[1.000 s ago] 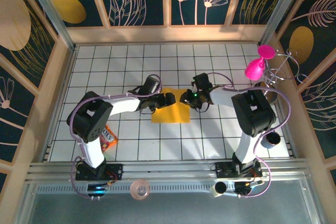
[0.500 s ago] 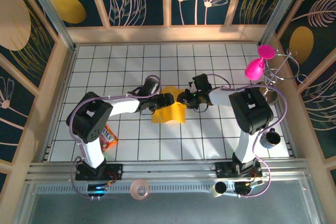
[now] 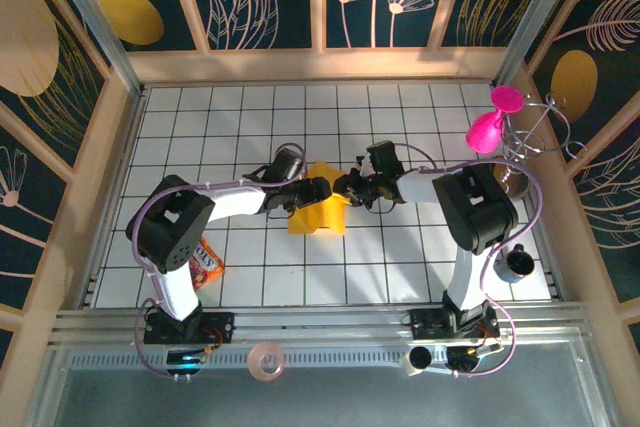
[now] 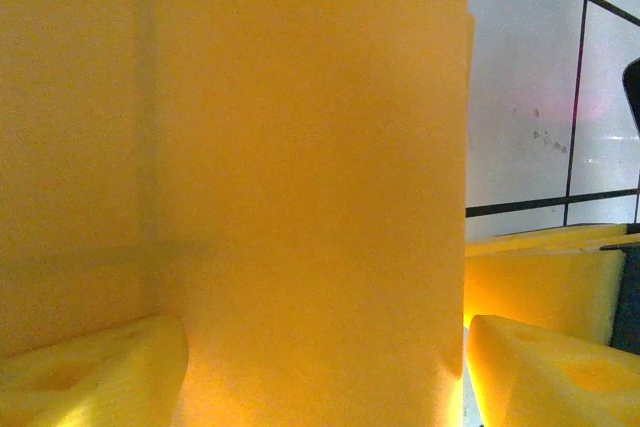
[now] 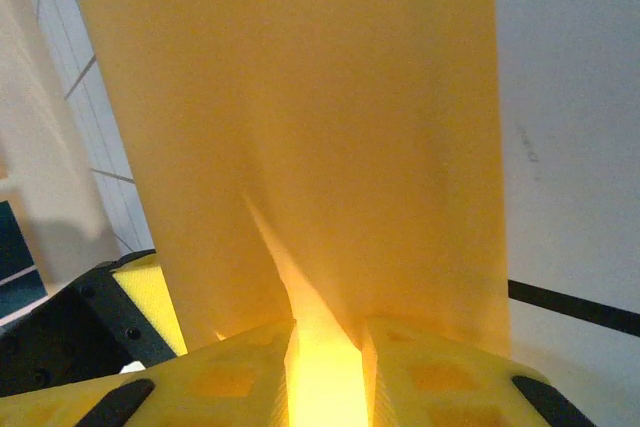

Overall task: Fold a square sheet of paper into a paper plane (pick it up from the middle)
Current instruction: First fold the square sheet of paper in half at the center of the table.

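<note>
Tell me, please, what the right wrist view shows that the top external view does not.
Right wrist view: the right tool pinching a crease in the orange-yellow square sheet of paper. Top external view: the left tool over the sheet, a pink balloon-like figure, a crinkly multicoloured snack packet. Both: the sheet, bent up over the white tiled table.

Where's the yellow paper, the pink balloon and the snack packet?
paper (image 3: 318, 219): top view, in the middle of the table.
pink balloon (image 3: 485, 132): top view, at the upper right.
snack packet (image 3: 207, 263): top view, on the left of the table, beside the left arm.
</note>
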`<state>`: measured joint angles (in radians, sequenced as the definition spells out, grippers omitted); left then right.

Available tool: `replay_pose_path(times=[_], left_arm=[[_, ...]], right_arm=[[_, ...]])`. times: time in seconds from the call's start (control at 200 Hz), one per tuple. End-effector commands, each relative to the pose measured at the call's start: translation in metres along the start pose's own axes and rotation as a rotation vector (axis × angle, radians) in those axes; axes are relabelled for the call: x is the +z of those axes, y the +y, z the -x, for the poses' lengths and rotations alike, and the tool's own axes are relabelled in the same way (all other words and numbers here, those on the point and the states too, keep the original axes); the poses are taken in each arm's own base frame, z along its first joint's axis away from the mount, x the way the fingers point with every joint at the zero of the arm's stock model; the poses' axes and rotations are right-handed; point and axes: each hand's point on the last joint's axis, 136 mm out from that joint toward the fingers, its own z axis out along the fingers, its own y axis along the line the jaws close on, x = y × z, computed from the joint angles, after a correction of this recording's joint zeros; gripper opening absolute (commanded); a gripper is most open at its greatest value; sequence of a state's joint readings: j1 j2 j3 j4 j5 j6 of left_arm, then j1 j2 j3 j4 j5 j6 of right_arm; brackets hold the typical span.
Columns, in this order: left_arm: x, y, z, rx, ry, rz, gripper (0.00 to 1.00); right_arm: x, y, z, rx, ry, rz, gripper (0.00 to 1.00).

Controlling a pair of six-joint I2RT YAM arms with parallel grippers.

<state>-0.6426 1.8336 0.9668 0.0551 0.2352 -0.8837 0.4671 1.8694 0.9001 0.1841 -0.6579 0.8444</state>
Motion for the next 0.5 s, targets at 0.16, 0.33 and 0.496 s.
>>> replay_pose_path(times=[0.16,0.33,0.496], left_arm=[[0.004,0.029,-0.017,0.007,0.050,0.112,0.60],[-0.005,0.025,-0.009,0.031,-0.001,0.106,0.51],[-0.017,0.005,0.003,0.071,-0.050,0.037,0.39]], right_arm=[[-0.003,0.014,-0.003,0.003,0.011,0.094,0.24],[-0.031,0.025,0.013,-0.035,-0.092,0.136,0.27],[-0.065,0.032,0.031,-0.094,-0.213,0.142,0.33]])
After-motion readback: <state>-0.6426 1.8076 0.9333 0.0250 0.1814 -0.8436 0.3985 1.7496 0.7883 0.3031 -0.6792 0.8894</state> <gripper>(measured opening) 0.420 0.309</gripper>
